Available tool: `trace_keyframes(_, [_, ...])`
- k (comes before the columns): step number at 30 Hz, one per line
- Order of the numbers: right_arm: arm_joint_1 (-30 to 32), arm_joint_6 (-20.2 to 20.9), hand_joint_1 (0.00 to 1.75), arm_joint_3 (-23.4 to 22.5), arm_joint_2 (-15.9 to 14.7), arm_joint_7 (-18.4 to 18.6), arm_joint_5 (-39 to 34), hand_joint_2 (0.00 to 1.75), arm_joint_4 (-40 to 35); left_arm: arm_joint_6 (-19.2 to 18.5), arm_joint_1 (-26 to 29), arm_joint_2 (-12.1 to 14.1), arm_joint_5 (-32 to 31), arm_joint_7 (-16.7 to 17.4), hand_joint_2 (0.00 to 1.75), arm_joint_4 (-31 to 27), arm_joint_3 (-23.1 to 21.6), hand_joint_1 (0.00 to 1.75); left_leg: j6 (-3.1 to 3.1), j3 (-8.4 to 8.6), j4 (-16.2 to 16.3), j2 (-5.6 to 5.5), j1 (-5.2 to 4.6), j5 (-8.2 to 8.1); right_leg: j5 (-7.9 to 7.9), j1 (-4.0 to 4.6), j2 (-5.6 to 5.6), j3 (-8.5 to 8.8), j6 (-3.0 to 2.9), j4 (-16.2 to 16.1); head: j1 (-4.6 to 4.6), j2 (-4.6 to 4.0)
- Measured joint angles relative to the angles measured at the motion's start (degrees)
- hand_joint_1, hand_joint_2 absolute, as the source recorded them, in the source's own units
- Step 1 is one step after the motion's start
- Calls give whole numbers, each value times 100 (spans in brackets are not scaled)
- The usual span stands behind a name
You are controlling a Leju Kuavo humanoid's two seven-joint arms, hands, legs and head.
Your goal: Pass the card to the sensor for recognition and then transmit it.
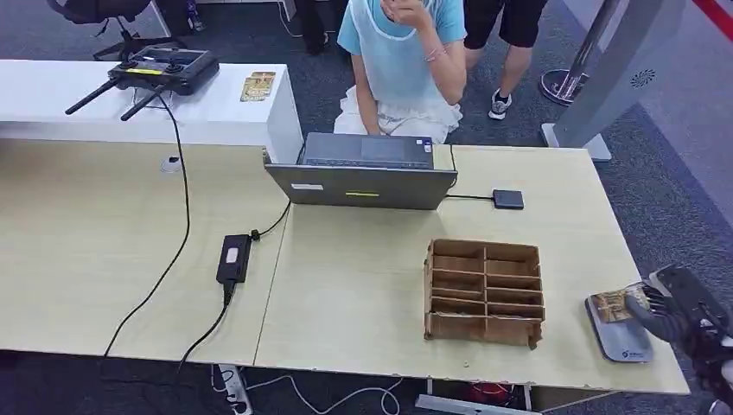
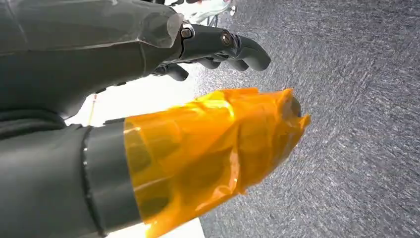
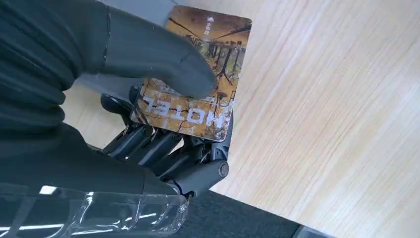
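— Two tables (image 1: 363,285) pushed together, pale wood. What sits at the left end?

— On the white counter (image 1: 52,91) behind, a black controller (image 1: 164,67) with two antennas. A black cable (image 1: 173,251) runs from it down across the left table.

— And further along?

— A black power brick (image 1: 233,258) lies near the seam between the tables. Behind it a grey laptop (image 1: 363,173) stands open, its back toward us, and a person in a light blue top (image 1: 402,52) sits just beyond it. A small dark box (image 1: 508,199) lies to the laptop's right, joined to it by a thin wire.

— The cardboard thing?

— A brown divided tray (image 1: 484,292), near the front edge, right of the middle.

— Where's the card?

— At the far right. The right hand (image 1: 678,311) grips the card (image 3: 198,84), thumb pressed on its printed face, dark fingers (image 3: 148,144) underneath. It's a brownish card with "HOTEL" on it, held over the grey sensor pad (image 1: 618,333) by the table's right corner; touching or just above, I cannot tell.

— The left hand?

— The left hand (image 2: 148,99) hangs above grey carpet (image 2: 356,99), fingers apart and lightly curved, holding nothing, its thumb wrapped in orange film (image 2: 213,153).
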Motion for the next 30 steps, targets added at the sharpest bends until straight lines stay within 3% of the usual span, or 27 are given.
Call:
trace_keyframes(22, [-77,-225,175,-11,151,70,118,175,236,-4,0,-7,-28,15,0,0,2,0,0,2,0,0,0,0,0,0,1,1,0,0,2,-2])
trace_keyframes(30, [-79,-114,175,-133,183,-39,29,175,245,-7,0,-7,-46,15,0,0,11,0,0,1,0,0,0,0,0,0,1,1,0,0,0,0])
